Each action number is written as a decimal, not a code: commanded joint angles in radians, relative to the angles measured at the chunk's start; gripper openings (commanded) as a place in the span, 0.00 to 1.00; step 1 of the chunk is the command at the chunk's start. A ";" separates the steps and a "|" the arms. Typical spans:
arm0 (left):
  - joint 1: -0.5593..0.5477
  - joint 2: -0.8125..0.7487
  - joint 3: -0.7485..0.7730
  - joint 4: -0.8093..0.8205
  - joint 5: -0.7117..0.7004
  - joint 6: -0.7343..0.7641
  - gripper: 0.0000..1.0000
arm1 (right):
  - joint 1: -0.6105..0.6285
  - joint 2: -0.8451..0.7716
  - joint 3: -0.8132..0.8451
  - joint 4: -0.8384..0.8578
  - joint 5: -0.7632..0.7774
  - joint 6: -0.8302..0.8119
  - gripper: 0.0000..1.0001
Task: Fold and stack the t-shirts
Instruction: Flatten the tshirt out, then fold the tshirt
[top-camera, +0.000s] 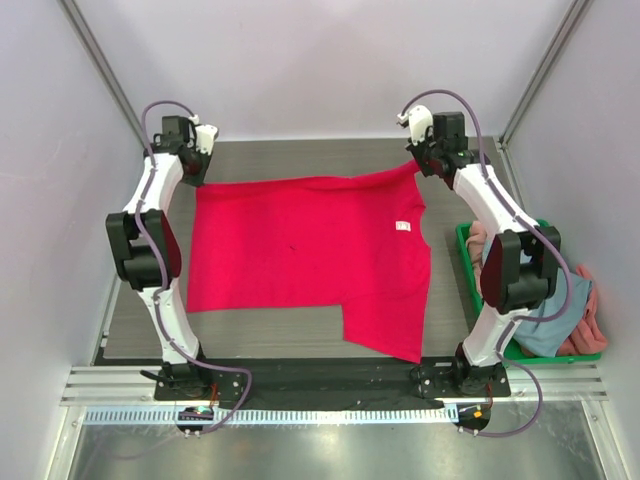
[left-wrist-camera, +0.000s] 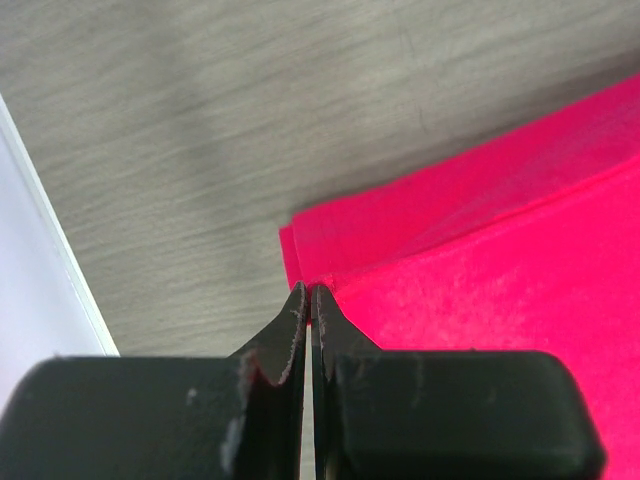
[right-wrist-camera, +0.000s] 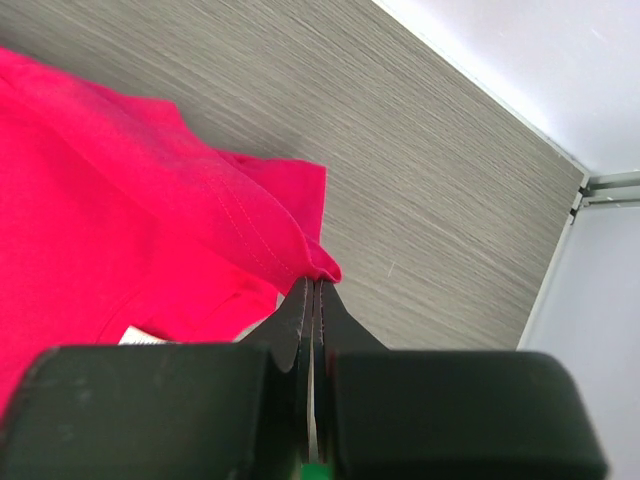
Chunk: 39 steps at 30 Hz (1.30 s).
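Observation:
A bright crimson-red t-shirt (top-camera: 300, 250) lies spread across the middle of the table, one sleeve hanging toward the front right. My left gripper (top-camera: 197, 178) is shut on its far left corner; the left wrist view shows the jaws (left-wrist-camera: 310, 290) pinching the red cloth (left-wrist-camera: 480, 250). My right gripper (top-camera: 418, 160) is shut on the far right corner, lifting it slightly; the right wrist view shows the jaws (right-wrist-camera: 315, 282) pinching the red hem (right-wrist-camera: 150, 200). Other t-shirts, grey-blue (top-camera: 555, 320) and salmon-pink (top-camera: 590, 300), lie heaped in the crate at right.
A green plastic crate (top-camera: 466, 262) stands at the table's right edge beside the right arm. Grey wood-grain table (top-camera: 300, 158) shows behind the shirt. White walls and metal frame posts enclose the back and sides.

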 joint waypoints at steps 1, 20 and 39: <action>0.009 -0.092 -0.020 -0.008 0.009 0.030 0.00 | -0.002 -0.103 -0.020 -0.037 -0.031 0.021 0.01; 0.040 -0.173 -0.216 -0.023 0.004 0.046 0.00 | -0.002 -0.244 -0.226 -0.187 -0.083 0.048 0.01; 0.060 -0.210 -0.420 -0.014 -0.019 0.090 0.00 | -0.001 -0.345 -0.370 -0.299 -0.174 -0.024 0.01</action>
